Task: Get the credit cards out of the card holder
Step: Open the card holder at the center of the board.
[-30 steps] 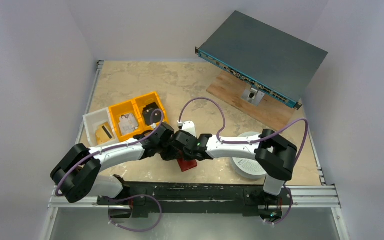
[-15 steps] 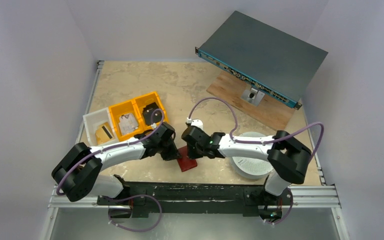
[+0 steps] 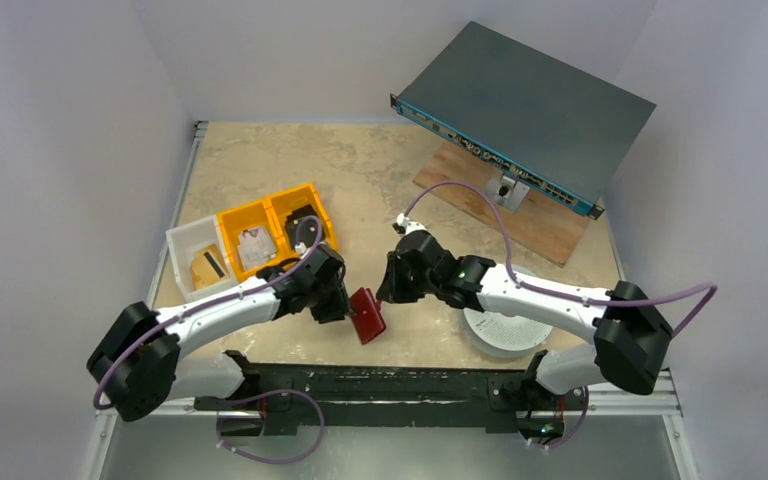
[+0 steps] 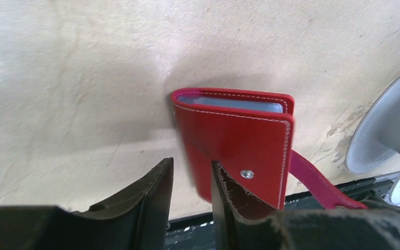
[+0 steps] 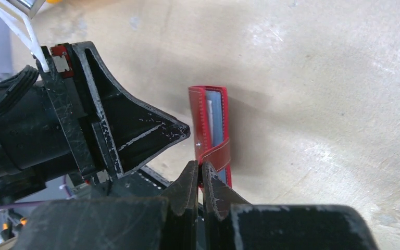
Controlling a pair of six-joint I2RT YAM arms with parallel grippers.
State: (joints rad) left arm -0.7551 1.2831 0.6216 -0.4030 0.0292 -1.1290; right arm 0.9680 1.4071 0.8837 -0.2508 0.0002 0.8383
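Top external view: a dark red card holder [image 3: 367,315] stands on edge on a marble-patterned table [image 3: 360,170]. It is to the right of a yellow bin [image 3: 260,201] and nearer the arm bases than the bin.

The left gripper [image 3: 344,305] reaches in between the yellow bin and the holder. In the left wrist view its jaws are parted by a narrow gap with nothing between them. The holder's lower corner is close against one finger, and I cannot tell if they touch.

The right gripper [image 3: 390,290] is farther right of the yellow bin than the holder. Its fingers are pressed together and grip the holder's snap tab [image 5: 216,151] in the right wrist view.

The holder is folded almost closed. Pale blue-grey cards [image 4: 237,103] show edge-on inside it.

A white bin [image 3: 182,240] touches the yellow bin's left side. In it lies a golden-yellow card [image 3: 208,267] with a black stripe. Well to the right of the yellow bin, beyond both grippers, lies a white round disc [image 3: 500,335].
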